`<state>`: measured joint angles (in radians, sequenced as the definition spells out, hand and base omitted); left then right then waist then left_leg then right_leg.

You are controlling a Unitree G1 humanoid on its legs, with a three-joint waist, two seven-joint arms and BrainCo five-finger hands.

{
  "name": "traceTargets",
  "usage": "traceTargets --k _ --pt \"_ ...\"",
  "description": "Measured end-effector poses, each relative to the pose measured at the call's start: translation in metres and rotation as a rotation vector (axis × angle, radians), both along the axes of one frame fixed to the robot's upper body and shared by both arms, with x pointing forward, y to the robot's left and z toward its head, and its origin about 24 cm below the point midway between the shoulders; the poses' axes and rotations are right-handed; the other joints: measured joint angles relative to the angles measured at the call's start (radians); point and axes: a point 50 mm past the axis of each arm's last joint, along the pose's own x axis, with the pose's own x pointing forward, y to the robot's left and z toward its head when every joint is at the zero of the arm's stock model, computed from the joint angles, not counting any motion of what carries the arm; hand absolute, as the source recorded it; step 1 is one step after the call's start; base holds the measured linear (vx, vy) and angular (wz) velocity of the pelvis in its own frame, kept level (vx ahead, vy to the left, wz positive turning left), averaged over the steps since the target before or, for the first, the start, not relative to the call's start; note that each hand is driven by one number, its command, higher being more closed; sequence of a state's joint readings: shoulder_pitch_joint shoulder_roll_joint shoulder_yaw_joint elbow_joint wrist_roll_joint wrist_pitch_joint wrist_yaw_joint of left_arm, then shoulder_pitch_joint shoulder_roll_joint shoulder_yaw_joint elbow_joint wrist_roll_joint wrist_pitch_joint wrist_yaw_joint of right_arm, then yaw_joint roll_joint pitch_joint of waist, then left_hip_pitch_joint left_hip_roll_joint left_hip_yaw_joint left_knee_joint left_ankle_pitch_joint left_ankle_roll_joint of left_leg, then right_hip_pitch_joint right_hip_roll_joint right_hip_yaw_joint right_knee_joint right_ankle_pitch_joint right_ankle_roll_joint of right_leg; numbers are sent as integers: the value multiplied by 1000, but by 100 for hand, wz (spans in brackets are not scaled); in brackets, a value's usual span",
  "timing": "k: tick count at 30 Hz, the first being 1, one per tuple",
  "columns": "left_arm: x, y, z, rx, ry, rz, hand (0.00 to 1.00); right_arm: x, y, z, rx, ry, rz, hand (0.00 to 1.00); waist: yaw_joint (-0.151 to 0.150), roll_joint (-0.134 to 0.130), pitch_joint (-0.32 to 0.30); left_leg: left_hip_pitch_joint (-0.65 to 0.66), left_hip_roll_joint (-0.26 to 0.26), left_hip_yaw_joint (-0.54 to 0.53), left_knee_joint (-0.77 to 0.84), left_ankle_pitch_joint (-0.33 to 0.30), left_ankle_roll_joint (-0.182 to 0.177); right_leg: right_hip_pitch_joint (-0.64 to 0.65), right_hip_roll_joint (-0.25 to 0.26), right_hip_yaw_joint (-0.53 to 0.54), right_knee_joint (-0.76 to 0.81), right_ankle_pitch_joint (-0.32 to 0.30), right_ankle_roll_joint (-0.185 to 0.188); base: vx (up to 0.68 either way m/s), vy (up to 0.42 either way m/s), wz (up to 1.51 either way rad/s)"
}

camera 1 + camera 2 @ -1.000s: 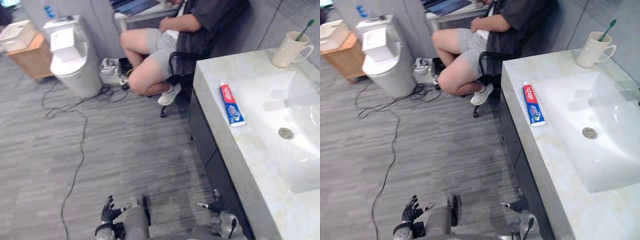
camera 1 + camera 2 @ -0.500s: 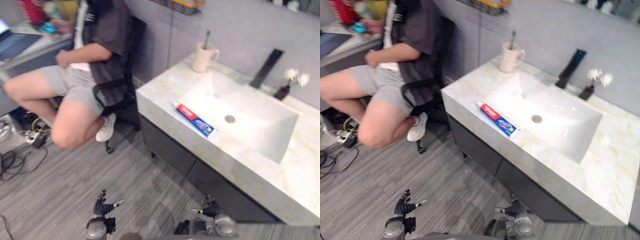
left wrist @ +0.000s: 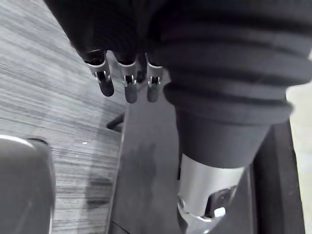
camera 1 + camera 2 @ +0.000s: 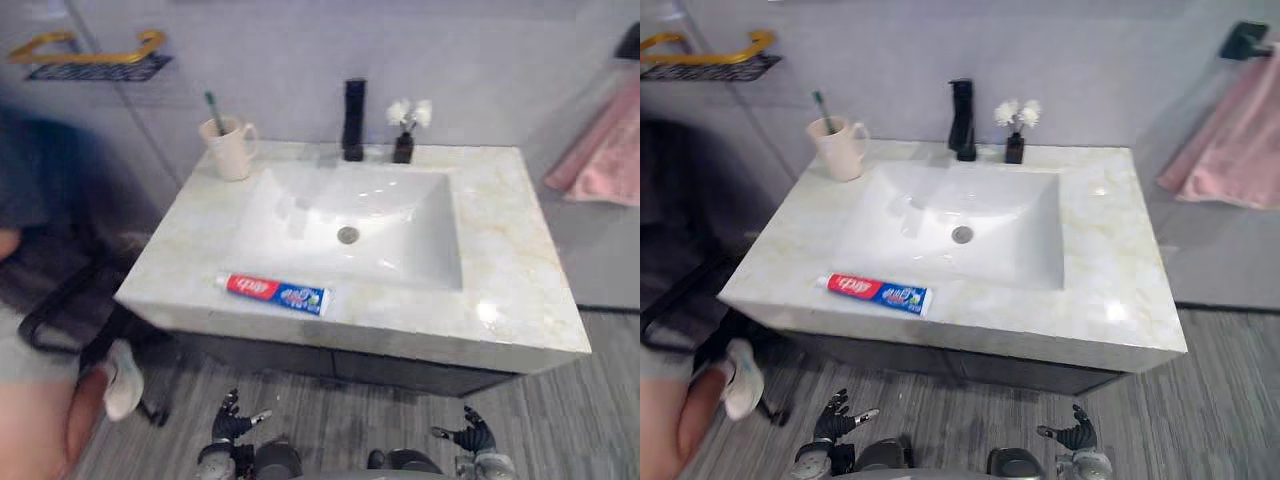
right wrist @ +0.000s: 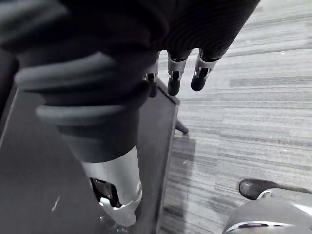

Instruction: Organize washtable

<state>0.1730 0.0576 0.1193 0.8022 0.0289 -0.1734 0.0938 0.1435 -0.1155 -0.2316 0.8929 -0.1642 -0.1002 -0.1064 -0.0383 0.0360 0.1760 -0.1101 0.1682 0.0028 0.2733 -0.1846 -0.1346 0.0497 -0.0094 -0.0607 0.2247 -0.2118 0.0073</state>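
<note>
A red, white and blue toothpaste tube [image 4: 275, 293] lies flat on the front rim of the marble washtable [image 4: 510, 250], left of centre. A cream mug [image 4: 231, 149] with a green toothbrush in it stands at the back left corner. The white basin [image 4: 350, 220] with its drain sits in the middle, below a black tap [image 4: 353, 120]. Both hands hang low in front of the cabinet, well below the counter: my left hand [image 4: 232, 427] under the tube, my right hand [image 4: 470, 437] further right. Their fingers [image 3: 126, 83] are straight and hold nothing.
A small dark vase with white flowers [image 4: 406, 130] stands beside the tap. A pink towel [image 4: 600, 150] hangs on the wall to the right. A seated person's leg and shoe [image 4: 115, 375] and a black chair are at the left. A black and gold shelf [image 4: 95, 60] hangs at upper left.
The camera has swung round to face the washtable head-on; the person has slid to the left edge of the picture. Both hands stay low and empty.
</note>
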Motion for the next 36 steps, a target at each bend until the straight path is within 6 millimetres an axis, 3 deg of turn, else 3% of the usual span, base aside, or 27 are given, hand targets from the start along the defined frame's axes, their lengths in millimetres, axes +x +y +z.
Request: traceTargets --k 1,2,3,7,8,14,23,27,28,32,36 --pt "0 -1 0 -2 1 1 0 -2 -1 0 -2 6 -2 0 0 8 -2 3 0 -3 7 48 4 1 4 16 10 -7 10 285 340 -100" --pt "-1 4 0 11 6 4 0 -7 3 -3 12 20 -13 0 -5 -3 -12 25 -16 18 22 52 10 11 -18 49 26 -18 30 307 319 -65" --pt "4 8 3 18 -13 4 0 -14 6 -6 28 35 -24 0 -6 -34 -22 44 -46 38 2 47 19 17 -49 55 16 -23 54 242 231 -48" --pt "10 19 6 43 -20 3 0 -21 7 -9 54 50 -73 0 -1 -63 -34 76 -111 63 -58 70 55 49 -114 60 -45 9 103 164 170 -2" --pt "-19 35 -4 64 88 52 0 -5 -6 -5 50 22 -82 0 0 -80 -20 245 -169 57 -376 223 98 123 -148 33 -168 64 118 0 0 0" --pt "-18 34 -5 63 87 51 0 -6 -6 -5 55 22 -90 0 -1 -80 -20 245 -168 66 -376 223 98 123 -147 34 -170 64 118 0 0 -1" --pt "-15 13 -17 -42 147 43 0 -19 -3 -13 227 -4 -346 0 -4 -75 -15 225 -169 54 -377 224 97 130 -149 6 -201 73 120 1 -10 6" --pt "-17 21 -18 -51 165 64 0 -12 -4 -11 278 -66 -413 0 -3 -78 -12 221 -172 21 -377 225 95 155 -150 -42 -220 74 122 18 -44 30" --pt "-19 29 -17 -35 168 77 0 -7 -5 -9 281 -85 -414 0 -2 -79 -10 220 -173 13 -377 225 94 162 -149 -54 -225 74 122 10 -55 29" --pt "-28 93 1 73 130 257 0 18 -16 1 274 -163 -378 0 6 -73 11 212 -172 -8 -377 228 90 176 -148 -102 -231 74 122 -4 -57 25" --pt "-42 163 35 211 60 453 0 10 -23 0 257 -139 -385 0 27 -70 16 207 -173 -28 -377 229 90 192 -150 -149 -232 74 122 18 -52 19"
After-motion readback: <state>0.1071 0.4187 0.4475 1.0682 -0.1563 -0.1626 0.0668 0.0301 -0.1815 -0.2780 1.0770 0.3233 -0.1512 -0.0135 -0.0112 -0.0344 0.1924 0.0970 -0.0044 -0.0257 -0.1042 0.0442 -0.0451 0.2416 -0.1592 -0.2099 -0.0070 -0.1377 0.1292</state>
